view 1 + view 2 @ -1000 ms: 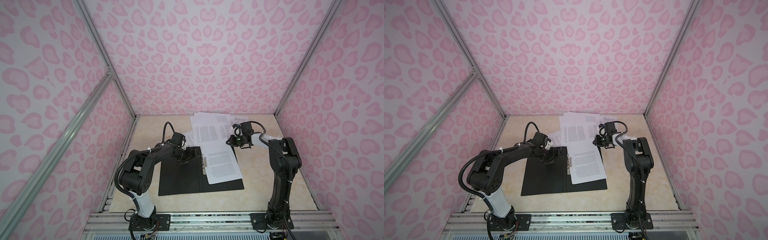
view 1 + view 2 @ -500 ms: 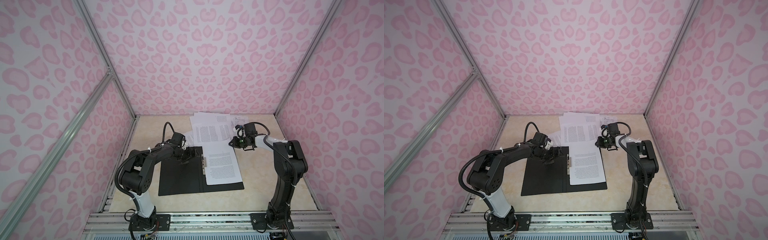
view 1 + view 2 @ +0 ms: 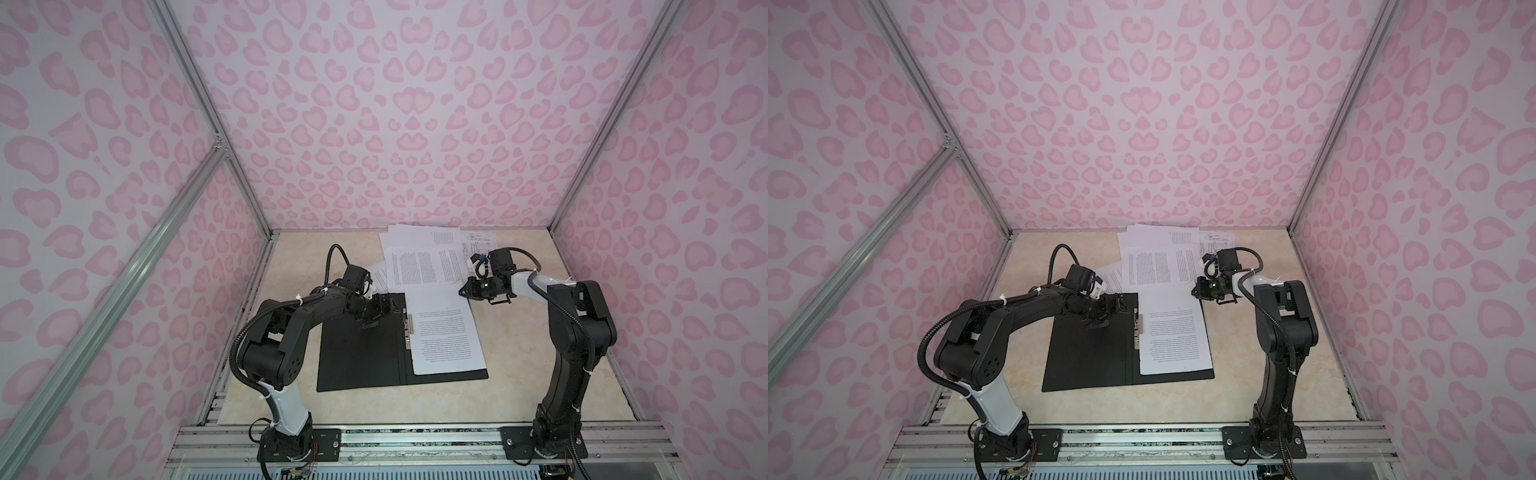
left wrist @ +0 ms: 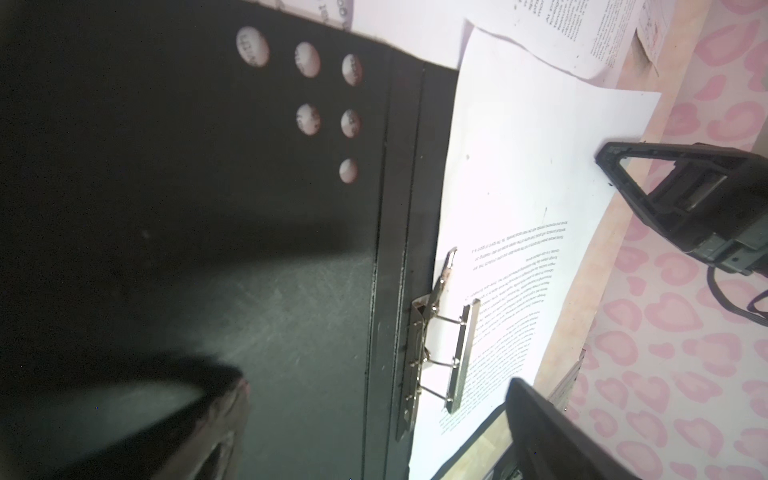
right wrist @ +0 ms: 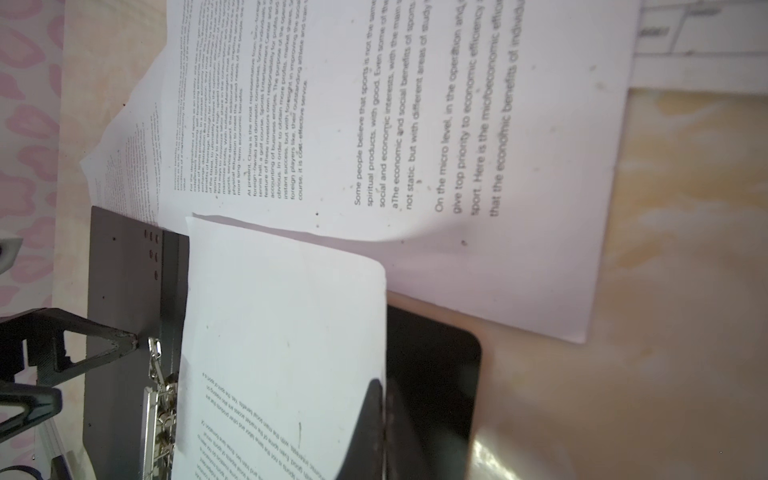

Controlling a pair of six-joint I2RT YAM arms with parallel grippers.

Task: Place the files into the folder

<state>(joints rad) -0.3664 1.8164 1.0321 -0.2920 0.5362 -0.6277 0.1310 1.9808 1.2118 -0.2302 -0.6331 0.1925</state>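
The folder [image 3: 357, 357] lies open on the table, black inside up, with its metal spine clip [image 3: 409, 328] raised. One white printed file sheet [image 3: 446, 336] lies on the folder's right half. My right gripper [image 3: 463, 291] is shut on that sheet's far right corner, and in the right wrist view the sheet [image 5: 282, 311] curls up into the pinch [image 5: 381, 415]. My left gripper [image 3: 384, 309] hovers open over the far end of the folder's left half, beside the clip [image 4: 449, 353], holding nothing. More files [image 3: 424, 262] lie spread behind the folder.
A sheet with a line drawing [image 3: 482, 241] lies at the back of the pile, near the rear wall. Pink patterned walls enclose the beige table [image 3: 540, 353] on three sides. The arm bases stand on a metal rail [image 3: 415, 436] at the front edge.
My right gripper has drawn the sheet's far corner to the right, turning the sheet from askew to square with the folder's right half. The left arm has not moved.
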